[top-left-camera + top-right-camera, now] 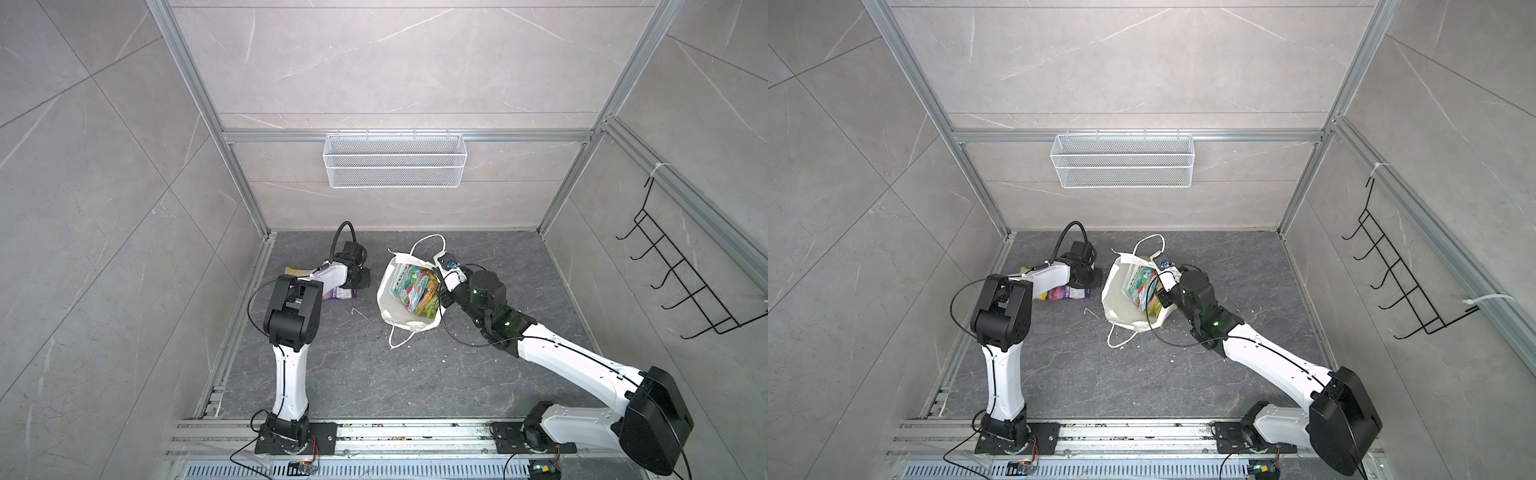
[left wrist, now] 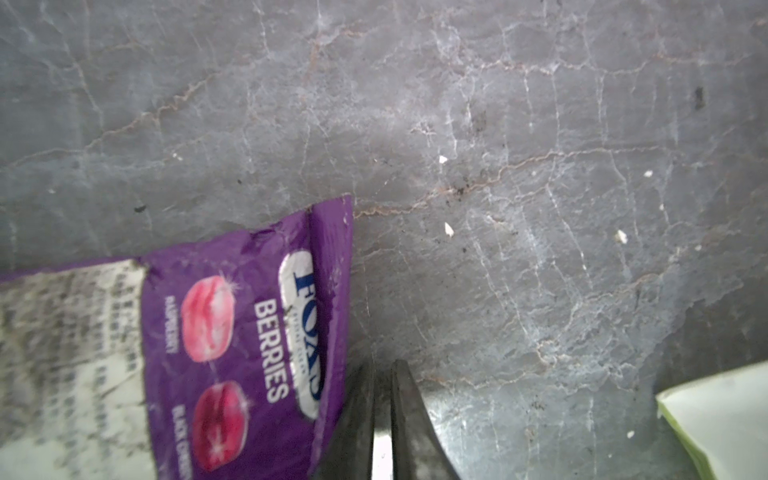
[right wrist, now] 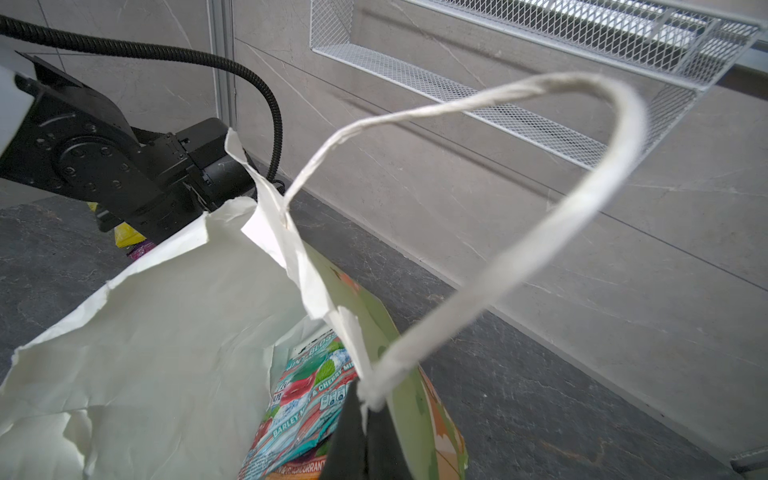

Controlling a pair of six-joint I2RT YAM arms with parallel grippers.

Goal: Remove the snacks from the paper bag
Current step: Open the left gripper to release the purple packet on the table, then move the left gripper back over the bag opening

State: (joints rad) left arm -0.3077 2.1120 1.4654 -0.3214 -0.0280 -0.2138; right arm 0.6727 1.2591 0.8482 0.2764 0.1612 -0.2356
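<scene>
**Bag being held open at its rim; two packets out, the others inside.**
I am seeing the crumpled white paper bag (image 1: 388, 291) standing on the veined stone floor (image 1: 374, 374). Its mouth is gaping upward because the right gripper (image 3: 368, 403) is pinching the rim tight at the root of the twisted cord handle (image 3: 582, 232). Glossy flat packets (image 1: 417, 286) are standing on edge inside. A purple packet (image 2: 249, 332) and a yellow packet (image 1: 295, 271) are lying flat on the floor to its left. The left gripper (image 2: 383, 365) is sitting low just beside the purple one, jaws nearly together, carrying nothing.
</scene>
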